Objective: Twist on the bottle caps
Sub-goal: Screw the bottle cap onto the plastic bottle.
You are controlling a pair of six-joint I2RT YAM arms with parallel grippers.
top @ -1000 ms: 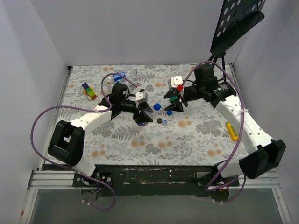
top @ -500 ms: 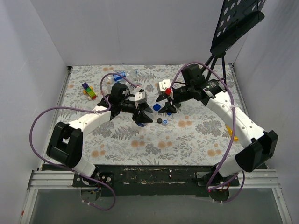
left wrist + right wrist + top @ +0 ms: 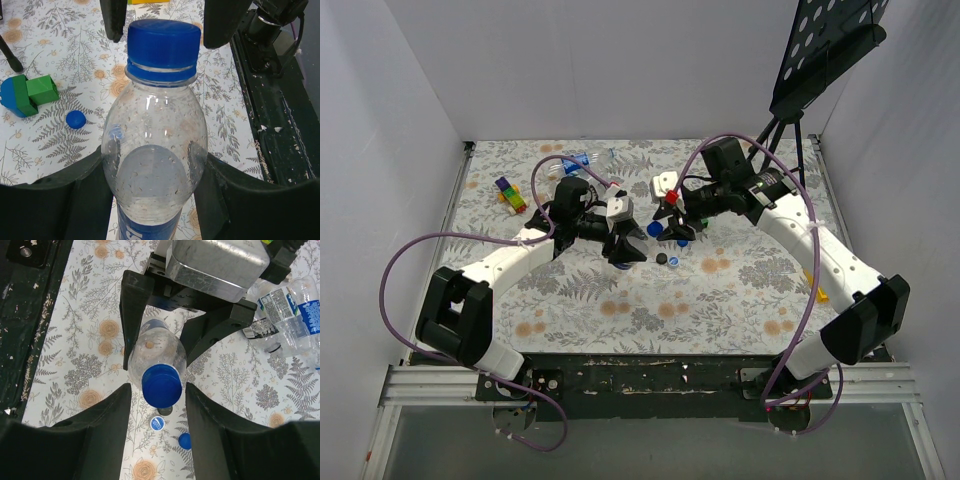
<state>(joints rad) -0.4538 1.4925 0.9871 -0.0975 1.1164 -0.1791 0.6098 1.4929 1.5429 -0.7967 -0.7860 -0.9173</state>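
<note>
My left gripper (image 3: 155, 200) is shut on a clear bottle (image 3: 155, 150) with a blue-and-white label. It holds the bottle tilted above the middle of the table. A blue cap (image 3: 162, 47) sits on the bottle's neck. My right gripper (image 3: 158, 390) is open, with one finger on each side of that cap (image 3: 161, 386) and a gap on both sides. Three loose caps lie on the cloth below: a black one (image 3: 165, 411) half hidden, a blue-and-white one (image 3: 157, 423) and a blue one (image 3: 184, 441). In the top view the two grippers meet at the cap (image 3: 655, 229).
Other clear bottles (image 3: 285, 315) lie at the back of the table (image 3: 575, 160). Coloured toy blocks (image 3: 510, 193) sit at the back left. A green-and-blue block (image 3: 30, 92) lies near the loose caps. A black perforated stand (image 3: 820, 50) rises at the back right.
My right arm has swung left until its fingers straddle the held bottle's cap, and its jaws have narrowed a little. The left arm and its bottle have stayed put.
</note>
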